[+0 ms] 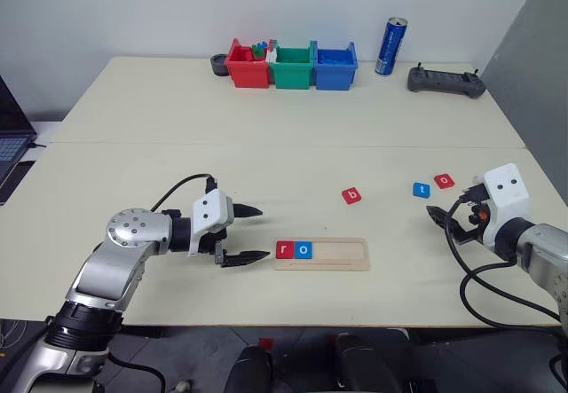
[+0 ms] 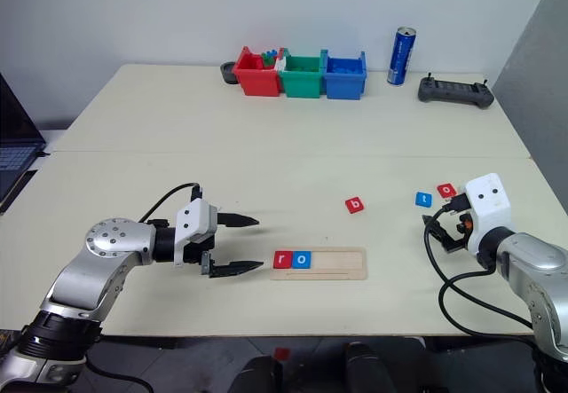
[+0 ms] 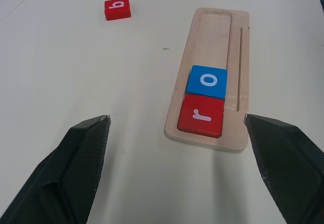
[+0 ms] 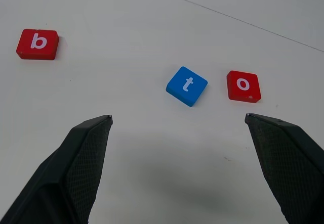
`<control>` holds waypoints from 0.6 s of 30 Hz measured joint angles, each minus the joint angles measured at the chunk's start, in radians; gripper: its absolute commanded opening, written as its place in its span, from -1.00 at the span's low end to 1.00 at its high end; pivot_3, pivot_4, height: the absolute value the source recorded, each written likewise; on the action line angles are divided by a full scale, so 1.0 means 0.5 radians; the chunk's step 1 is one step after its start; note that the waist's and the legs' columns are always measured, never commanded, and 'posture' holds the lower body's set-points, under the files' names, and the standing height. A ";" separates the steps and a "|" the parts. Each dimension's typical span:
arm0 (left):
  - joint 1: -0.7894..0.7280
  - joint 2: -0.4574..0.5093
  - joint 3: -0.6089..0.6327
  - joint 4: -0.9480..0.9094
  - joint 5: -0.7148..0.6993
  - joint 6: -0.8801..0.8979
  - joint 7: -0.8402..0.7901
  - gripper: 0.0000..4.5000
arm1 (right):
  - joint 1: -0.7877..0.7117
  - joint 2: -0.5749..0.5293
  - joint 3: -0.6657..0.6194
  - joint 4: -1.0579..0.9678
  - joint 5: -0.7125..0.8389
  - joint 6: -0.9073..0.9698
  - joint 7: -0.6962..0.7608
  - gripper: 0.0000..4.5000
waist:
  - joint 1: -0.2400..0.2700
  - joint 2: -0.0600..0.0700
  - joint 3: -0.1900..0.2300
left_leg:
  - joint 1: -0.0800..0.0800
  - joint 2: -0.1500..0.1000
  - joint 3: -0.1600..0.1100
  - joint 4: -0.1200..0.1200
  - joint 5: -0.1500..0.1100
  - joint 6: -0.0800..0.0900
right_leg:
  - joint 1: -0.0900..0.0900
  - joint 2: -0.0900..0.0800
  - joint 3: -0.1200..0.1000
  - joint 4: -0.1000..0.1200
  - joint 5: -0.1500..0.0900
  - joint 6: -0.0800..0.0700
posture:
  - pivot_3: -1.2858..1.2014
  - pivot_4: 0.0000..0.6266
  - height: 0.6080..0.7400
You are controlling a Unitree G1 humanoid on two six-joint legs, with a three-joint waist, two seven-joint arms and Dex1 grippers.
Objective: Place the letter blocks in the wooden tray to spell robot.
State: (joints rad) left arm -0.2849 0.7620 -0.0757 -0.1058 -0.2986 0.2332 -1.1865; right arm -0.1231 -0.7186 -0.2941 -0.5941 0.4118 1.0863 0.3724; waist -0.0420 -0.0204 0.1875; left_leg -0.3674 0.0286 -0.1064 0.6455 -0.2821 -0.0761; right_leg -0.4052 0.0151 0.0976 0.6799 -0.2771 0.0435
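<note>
My left gripper (image 1: 249, 233) hangs just above the table (image 1: 133, 162), fingers spread wide, nothing btwn them, pointing sideways at the near end of the wooden tray (image 1: 321, 255). Tray lies just past my left fingertips, not touching. In it, at the end nearest that gripper: red r block (image 1: 284, 250), then blue o block (image 1: 303, 250) right against it; rest of the groove bare wood.

My right gripper (image 4: 177, 123) is also wide open, empty, low over the table on the far right. Just ahead of it sit the blue t block (image 4: 187, 85) and red o block (image 4: 243, 86), near each other but apart, t turned a bit askew. Red b block (image 1: 352, 195) lies btwn the two grippers, a little beyond the tray's far long edge, well apart from t and o.

Further out, at the table's back edge: red bin (image 1: 248, 65), green bin (image 1: 294, 66), blue bin (image 1: 336, 66) in a row, touching; small coloured bits in the red one. Blue can (image 1: 390, 46) stands upright beside the blue bin, black controller (image 1: 445, 81) past that. Laptop (image 1: 12, 136) edge far off my left side.
</note>
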 measured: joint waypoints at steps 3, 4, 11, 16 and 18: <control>0.000 -0.002 0.000 0.000 0.006 -0.007 0.010 0.99 | 0.011 -0.003 0.009 0.000 0.000 -0.027 0.021 1.00 | 0.000 0.000 0.000 | 0.000 0.000 0.000 0.000 0.000 0.000 | 0.000 0.000 0.000 0.000 0.000 0.000 | 0.03 -0.52 1.00; 0.000 -0.003 0.000 0.000 0.007 -0.013 0.018 0.99 | 0.011 -0.004 0.013 0.000 0.003 -0.044 0.038 1.00 | 0.000 0.000 0.000 | 0.000 0.000 0.000 0.000 0.000 0.000 | 0.000 0.000 0.000 0.000 0.000 0.000 | 0.03 -0.52 1.00; 0.004 -0.008 0.005 0.058 0.025 -0.113 0.067 0.99 | -0.111 0.137 0.196 0.001 0.066 -0.145 0.102 1.00 | -0.017 0.000 0.000 | 0.000 0.001 0.000 0.000 0.000 0.000 | 0.000 0.000 0.000 0.000 0.000 0.000 | 0.03 -0.52 1.00; 0.007 -0.011 0.012 0.088 0.027 -0.143 0.095 0.99 | -0.365 0.313 0.429 0.153 -0.001 -0.252 0.043 1.00 | -0.031 0.001 0.000 | 0.000 0.000 0.000 0.000 0.000 0.000 | 0.000 0.000 0.000 0.000 0.001 -0.001 | 0.03 -0.52 1.00; 0.009 -0.017 0.015 0.089 0.023 -0.146 0.108 0.99 | -0.447 0.383 0.525 0.260 -0.072 -0.286 -0.018 1.00 | -0.031 0.001 0.000 | 0.000 0.000 -0.001 -0.001 0.000 0.000 | 0.000 0.000 -0.001 0.000 0.002 -0.004 | 0.03 -0.52 1.00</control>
State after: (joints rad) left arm -0.2802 0.7533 -0.0682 -0.0612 -0.2872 0.1600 -1.1326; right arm -0.3467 -0.5270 -0.0318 -0.4640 0.3757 0.9432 0.3633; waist -0.0577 -0.0200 0.1877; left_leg -0.3673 0.0288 -0.1069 0.6452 -0.2821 -0.0762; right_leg -0.4054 0.0153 0.0972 0.6800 -0.2761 0.0417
